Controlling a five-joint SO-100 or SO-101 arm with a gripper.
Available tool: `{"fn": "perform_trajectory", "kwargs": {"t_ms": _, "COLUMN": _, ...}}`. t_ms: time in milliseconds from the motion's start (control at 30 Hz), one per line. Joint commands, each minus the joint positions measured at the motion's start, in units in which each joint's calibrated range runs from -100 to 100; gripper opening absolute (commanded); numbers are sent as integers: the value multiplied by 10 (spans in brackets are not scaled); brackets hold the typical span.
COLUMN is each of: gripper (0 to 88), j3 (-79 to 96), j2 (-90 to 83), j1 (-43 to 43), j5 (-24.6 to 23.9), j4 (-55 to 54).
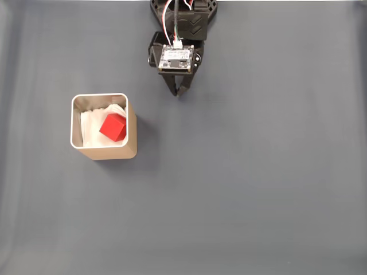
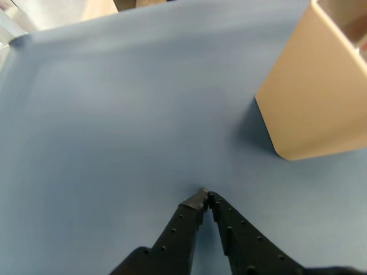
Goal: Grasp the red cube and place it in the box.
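In the fixed view the red cube [image 1: 113, 126] lies inside the box [image 1: 131, 123], resting tilted on the crumpled white lining [image 1: 92, 129] toward the box's right side. The box stands upright on the grey-blue table cover [image 1: 258, 189], left of centre. The arm comes in from the far edge at the top of the view, and its gripper [image 1: 178, 93] hangs over bare cover, up and to the right of the box and well apart from it. In the wrist view the gripper [image 2: 206, 195] has its two black fingers drawn together so the tips meet, with nothing between them. The tan wall of the box [image 2: 312, 97] stands to the right in that view.
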Motion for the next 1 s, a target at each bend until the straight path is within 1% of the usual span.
{"fn": "perform_trajectory", "kwargs": {"t_ms": 0, "gripper": 1, "j3": 9, "j2": -6, "j1": -4, "j5": 0, "j4": 64}}
{"fn": "perform_trajectory", "kwargs": {"t_ms": 133, "gripper": 1, "j3": 9, "j2": -6, "j1": -11, "j5": 12, "j4": 109}}
{"fn": "perform_trajectory", "kwargs": {"t_ms": 433, "gripper": 2, "j3": 9, "j2": -6, "j1": -13, "j5": 35, "j4": 173}}
{"fn": "perform_trajectory", "kwargs": {"t_ms": 500, "gripper": 2, "j3": 9, "j2": -6, "j1": -16, "j5": 49, "j4": 197}}
{"fn": "perform_trajectory", "kwargs": {"t_ms": 967, "gripper": 8, "j3": 9, "j2": -6, "j1": -21, "j5": 41, "j4": 197}}
